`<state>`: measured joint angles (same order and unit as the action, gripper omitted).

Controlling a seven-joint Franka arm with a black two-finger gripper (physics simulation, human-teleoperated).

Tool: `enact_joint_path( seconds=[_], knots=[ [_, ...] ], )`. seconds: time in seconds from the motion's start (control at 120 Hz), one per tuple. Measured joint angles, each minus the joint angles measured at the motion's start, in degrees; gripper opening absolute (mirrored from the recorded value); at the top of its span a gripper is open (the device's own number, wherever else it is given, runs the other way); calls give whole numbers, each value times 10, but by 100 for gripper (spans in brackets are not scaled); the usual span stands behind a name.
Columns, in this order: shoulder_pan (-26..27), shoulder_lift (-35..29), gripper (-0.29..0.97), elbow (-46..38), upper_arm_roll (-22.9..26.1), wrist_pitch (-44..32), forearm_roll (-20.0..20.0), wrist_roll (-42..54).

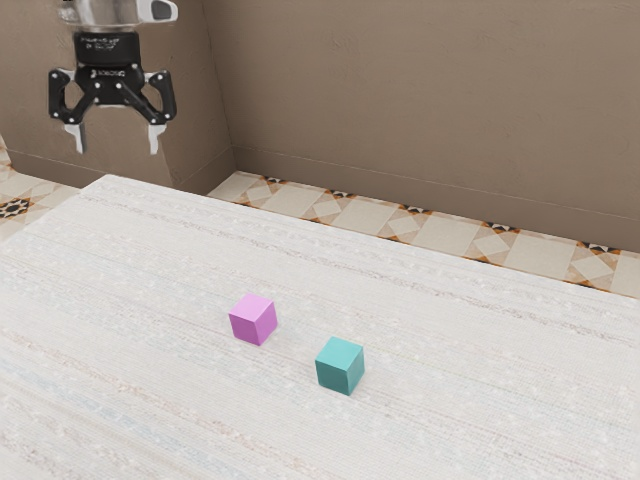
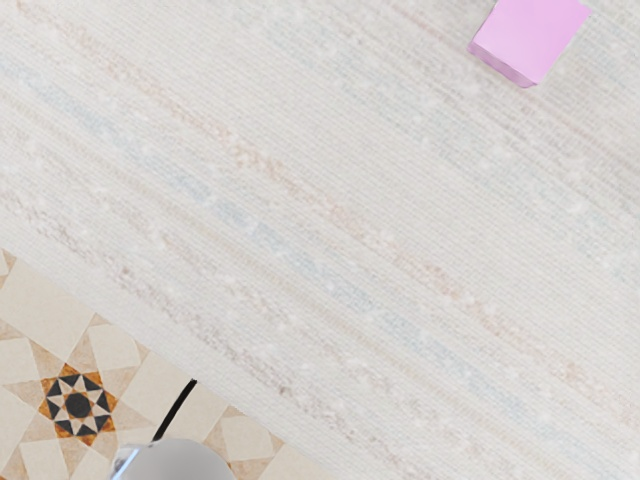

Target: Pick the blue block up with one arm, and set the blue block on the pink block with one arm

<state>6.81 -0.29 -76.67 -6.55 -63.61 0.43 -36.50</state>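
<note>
exterior view shows you the hand (image 1: 113,138) open, high above the surface (image 1: 120,300); the blue block (image 1: 340,365) sits near the pink block (image 1: 253,319), well apart from your hand.

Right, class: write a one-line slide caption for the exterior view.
Open hand hangs high at the exterior view's left; pink block and blue block sit apart on the table.

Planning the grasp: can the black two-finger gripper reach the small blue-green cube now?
Probably yes: the open black two-finger gripper hangs high above the pale table, and the small blue-green cube stands apart from the small pink cube, nothing above it.
</note>
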Motion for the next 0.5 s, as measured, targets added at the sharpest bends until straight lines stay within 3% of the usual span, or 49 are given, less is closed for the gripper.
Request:
enact_joint_path(
  seconds=[0.2,0.4,0.5],
  knots=[
    [-7,14,68,-3,3,-62,-10,-104],
    [12,83,68,-6,5,-100,-66,-179],
    [4,21,68,-157,67,-176,-64,-185]
  ],
)
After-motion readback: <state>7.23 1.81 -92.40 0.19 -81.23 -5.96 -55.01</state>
